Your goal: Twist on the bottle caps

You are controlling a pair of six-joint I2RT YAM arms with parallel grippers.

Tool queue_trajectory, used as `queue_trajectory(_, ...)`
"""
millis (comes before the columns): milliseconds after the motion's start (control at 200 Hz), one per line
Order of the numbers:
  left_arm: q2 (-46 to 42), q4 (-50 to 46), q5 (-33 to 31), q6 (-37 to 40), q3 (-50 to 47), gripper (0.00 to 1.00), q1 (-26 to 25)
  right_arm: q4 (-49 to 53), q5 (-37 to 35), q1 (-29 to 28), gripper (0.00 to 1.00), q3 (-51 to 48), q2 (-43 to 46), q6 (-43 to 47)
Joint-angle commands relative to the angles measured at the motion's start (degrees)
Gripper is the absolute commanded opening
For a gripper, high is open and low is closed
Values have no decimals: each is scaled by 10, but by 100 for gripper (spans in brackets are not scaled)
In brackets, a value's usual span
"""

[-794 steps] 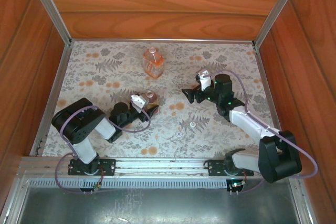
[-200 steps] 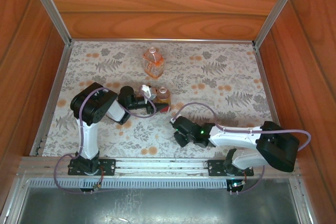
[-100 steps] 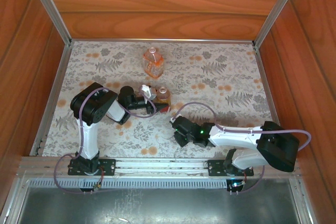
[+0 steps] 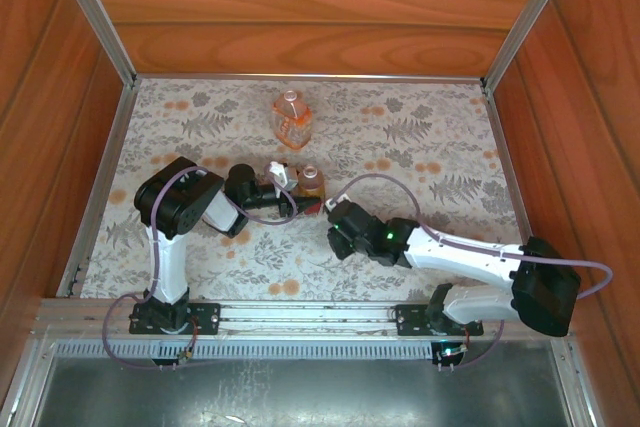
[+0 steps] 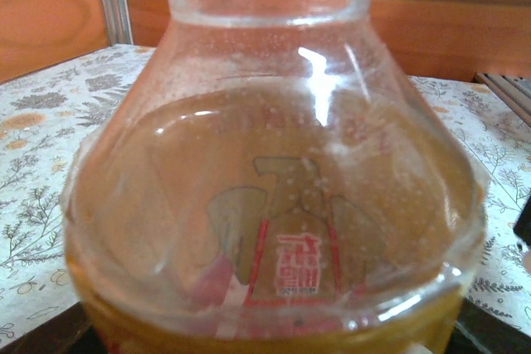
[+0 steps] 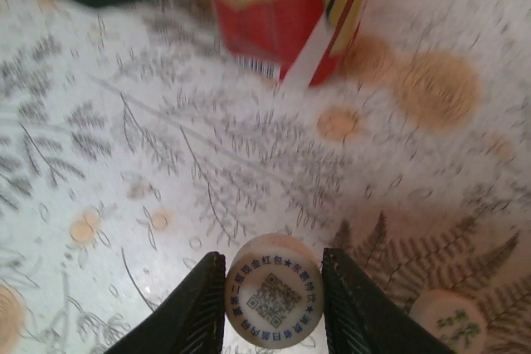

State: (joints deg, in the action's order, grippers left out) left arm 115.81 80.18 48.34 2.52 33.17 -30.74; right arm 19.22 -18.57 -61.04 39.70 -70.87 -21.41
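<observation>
One cap [image 6: 275, 302] (right fingers [image 6: 197, 314]) nearer bottle [image 4: 310, 180]

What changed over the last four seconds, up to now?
The left gripper carried the slim bottle rightward. The right gripper came down to the table, closed on a cap and moved it toward that bottle. The wide bottle stayed put; the other cap lies nearby.
</observation>
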Motion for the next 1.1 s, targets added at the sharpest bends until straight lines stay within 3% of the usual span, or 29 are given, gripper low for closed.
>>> queue_trajectory(0,17,-21,15,-11,2,65,4,72,0,15,33,48,-11,10)
queue_trajectory(550,20,-22,17,-11,1,65,3,251,39,71,35,280,-70,122)
queue_trajectory(1094,21,-26,24,-12,3,64,4,374,83,103,36,553,-238,203)
